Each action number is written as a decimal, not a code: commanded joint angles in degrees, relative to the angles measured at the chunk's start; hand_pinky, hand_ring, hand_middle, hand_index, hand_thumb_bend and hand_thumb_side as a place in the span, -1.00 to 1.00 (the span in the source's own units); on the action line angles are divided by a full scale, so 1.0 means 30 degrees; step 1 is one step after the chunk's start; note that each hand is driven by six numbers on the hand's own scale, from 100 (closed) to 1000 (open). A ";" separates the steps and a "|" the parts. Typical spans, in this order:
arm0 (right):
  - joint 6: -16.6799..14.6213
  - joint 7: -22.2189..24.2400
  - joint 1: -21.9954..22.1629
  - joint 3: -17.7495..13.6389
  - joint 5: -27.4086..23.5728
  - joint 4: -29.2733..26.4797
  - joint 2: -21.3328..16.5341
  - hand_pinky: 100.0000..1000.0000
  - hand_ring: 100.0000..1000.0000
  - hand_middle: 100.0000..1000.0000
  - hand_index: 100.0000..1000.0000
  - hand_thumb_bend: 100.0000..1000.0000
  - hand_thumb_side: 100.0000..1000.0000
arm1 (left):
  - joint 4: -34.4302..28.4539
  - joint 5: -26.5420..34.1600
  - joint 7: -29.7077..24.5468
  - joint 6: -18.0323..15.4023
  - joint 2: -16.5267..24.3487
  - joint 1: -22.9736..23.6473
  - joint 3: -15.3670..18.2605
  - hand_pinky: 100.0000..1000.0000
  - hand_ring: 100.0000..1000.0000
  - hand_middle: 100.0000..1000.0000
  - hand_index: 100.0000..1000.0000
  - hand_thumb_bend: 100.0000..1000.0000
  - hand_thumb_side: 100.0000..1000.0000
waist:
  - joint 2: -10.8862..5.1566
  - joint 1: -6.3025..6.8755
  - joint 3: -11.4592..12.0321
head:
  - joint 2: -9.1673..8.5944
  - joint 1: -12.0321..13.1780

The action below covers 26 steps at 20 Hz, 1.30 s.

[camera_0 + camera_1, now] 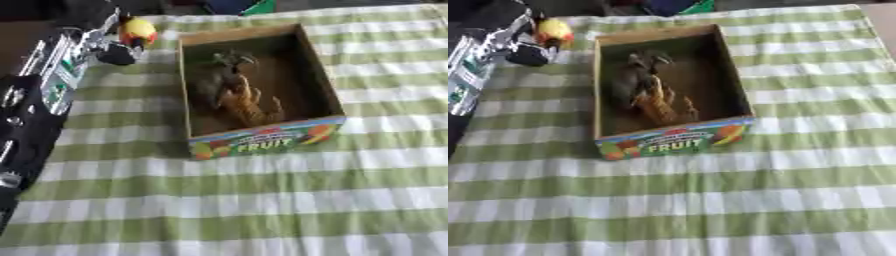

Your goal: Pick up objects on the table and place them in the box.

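Left eye view: left hand point(118, 50), fingers curled around a yellow-red toy point(138, 32), just left of the box point(262, 141)'s far corner.

The place looked like a home or a staged play table. A green-and-white checked cloth point(262, 200) covered it, and a cardboard box point(262, 141) printed "FRUIT" held toy animals point(234, 95)
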 commanded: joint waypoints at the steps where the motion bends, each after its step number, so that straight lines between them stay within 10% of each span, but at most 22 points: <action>1: -0.0072 -0.0009 -0.0232 -0.0147 0.0000 -0.0365 -0.0224 0.53 0.61 0.46 0.67 -1.00 1.00 | -0.1688 -0.0213 -0.0166 -0.0234 0.0383 -0.0608 -0.0249 -0.24 0.18 0.11 0.27 -1.00 -0.62 | -0.0646 -0.0076 0.0000 | 0.0160 -0.0037; 14: -0.0316 -0.0010 -0.0674 0.0050 -0.0216 -0.0365 0.0069 0.53 0.62 0.46 0.67 -1.00 1.00 | -0.3957 -0.1979 -0.0605 -0.1040 -0.2594 -0.1489 -0.2288 -0.27 0.16 0.08 0.24 -1.00 -0.61 | -0.1087 -0.0102 -0.0128 | 0.0664 -0.0067; 26: -0.0780 0.0175 -0.1350 0.0356 -0.0399 -0.0365 0.0311 0.53 0.62 0.46 0.67 -1.00 1.00 | -0.1321 -0.4394 -0.0195 -0.2106 -0.5963 -0.0810 -0.3814 -0.28 0.16 0.08 0.24 -1.00 -0.62 | -0.0936 -0.0168 -0.0425 | 0.0394 0.0355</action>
